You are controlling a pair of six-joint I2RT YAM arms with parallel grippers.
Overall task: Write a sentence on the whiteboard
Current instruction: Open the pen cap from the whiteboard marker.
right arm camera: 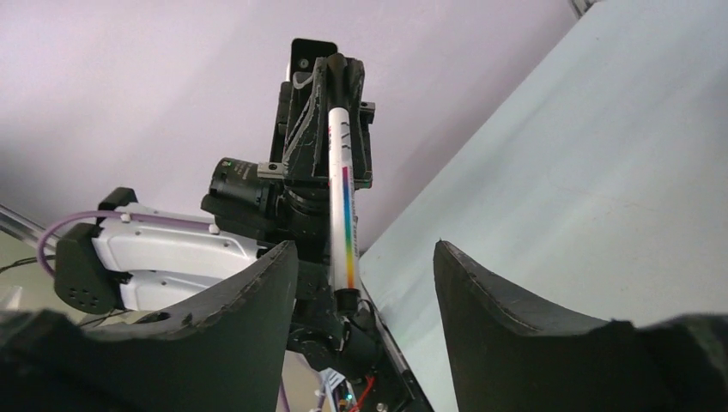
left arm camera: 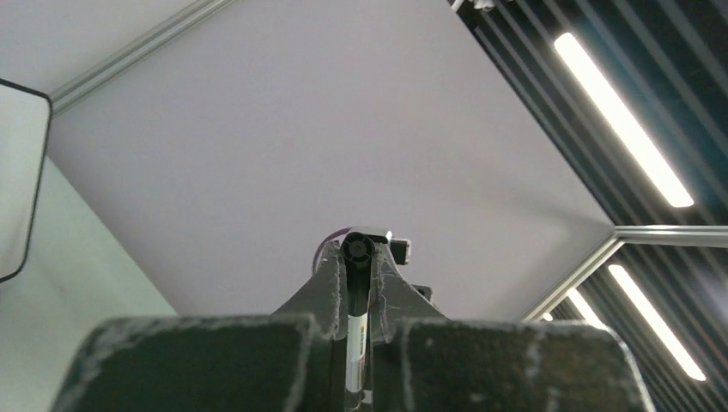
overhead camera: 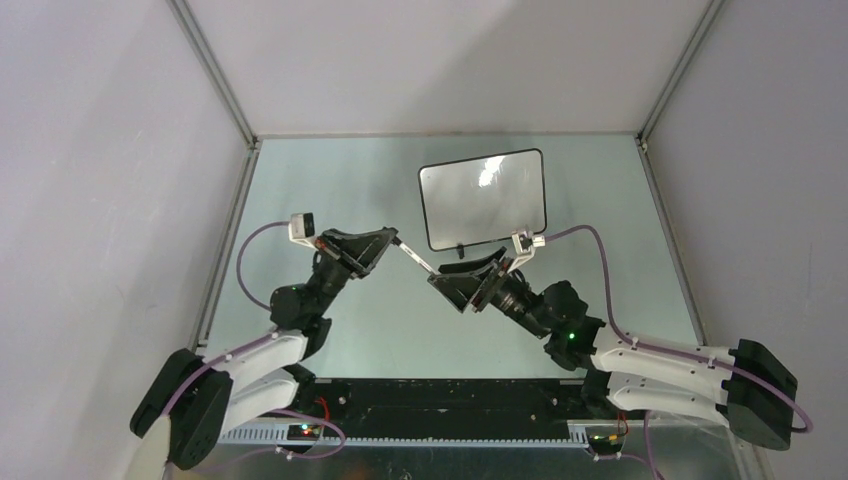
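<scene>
Whiteboard, small glossy white rectangle in a thin black frame [overhead camera: 483, 198]: position? (KL)

Far half of the pale greenish tabletop [overhead camera: 330, 190], right of centre, beyond both arms and apart from them. (MR)

Left gripper [overhead camera: 397, 240]? (KL)

Clenched on a white-barrelled marker with a rainbow stripe [right arm camera: 342, 189]. The barrel points across at the right gripper [right arm camera: 365, 253]. (MR)

And that one? (KL)

Released, fingers wide, the marker's black end between them. Contact with either finger: probably none, but the wrist view is too oblique to be sure. (MR)
</scene>
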